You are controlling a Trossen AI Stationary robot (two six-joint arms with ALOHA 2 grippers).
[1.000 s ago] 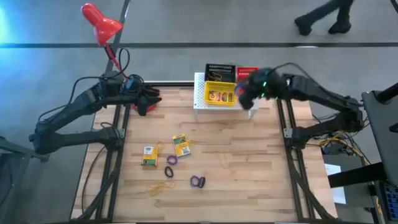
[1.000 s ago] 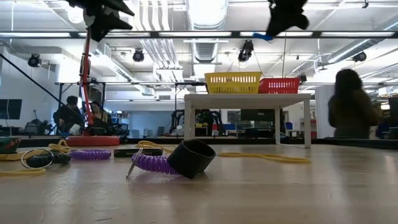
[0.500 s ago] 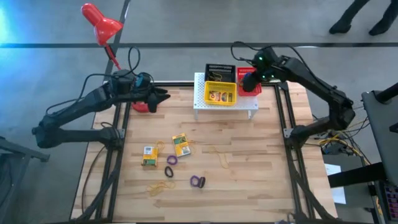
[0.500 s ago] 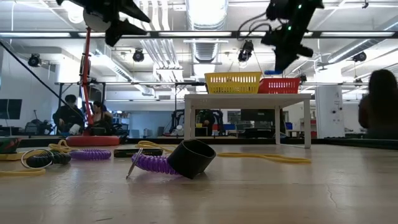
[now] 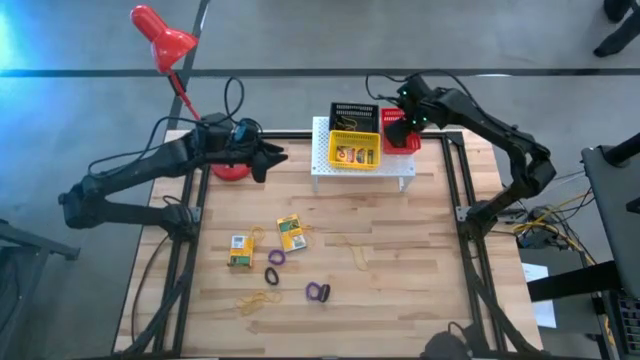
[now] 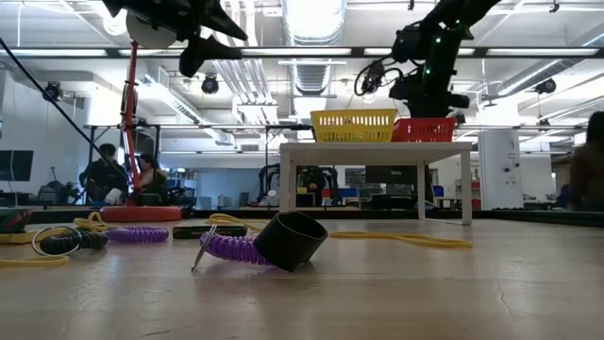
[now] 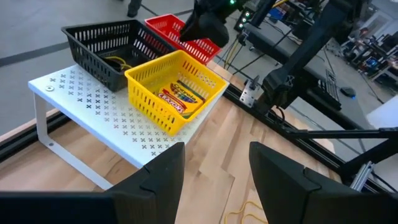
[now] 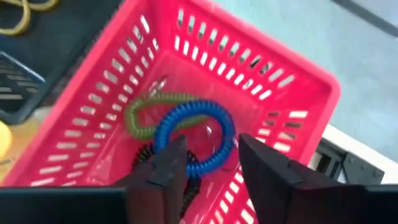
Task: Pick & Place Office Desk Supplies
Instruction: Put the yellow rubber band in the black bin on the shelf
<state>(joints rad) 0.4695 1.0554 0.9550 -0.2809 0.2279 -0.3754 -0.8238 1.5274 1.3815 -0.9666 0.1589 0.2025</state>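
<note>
My right gripper (image 8: 211, 165) hangs open over the red tray (image 8: 292, 93), fingers pointing down into it. A blue coil ring (image 8: 193, 134) lies in the tray with a green ring (image 8: 140, 112) and a black one. The red tray, the yellow tray (image 5: 355, 150) and the black tray (image 5: 354, 113) rest on the white stand (image 5: 365, 170). My left gripper (image 7: 214, 180) is open and empty in the air left of the stand. Two card boxes (image 5: 240, 252) (image 5: 291, 233), purple rings (image 5: 318, 292) and yellow rubber bands (image 5: 255, 298) lie on the table.
The red desk lamp (image 5: 160, 40) stands at the far left corner, its base (image 5: 228, 172) just under my left arm. The wooden tabletop (image 5: 420, 260) is mostly bare on its right half. People show in the room beyond the table.
My right gripper has swung toward the table's far edge and come down over the red tray, tipping more downward; the blue ring that hung from it a second ago now lies in the tray. My left gripper has moved toward the table's right, closer to the white stand.
</note>
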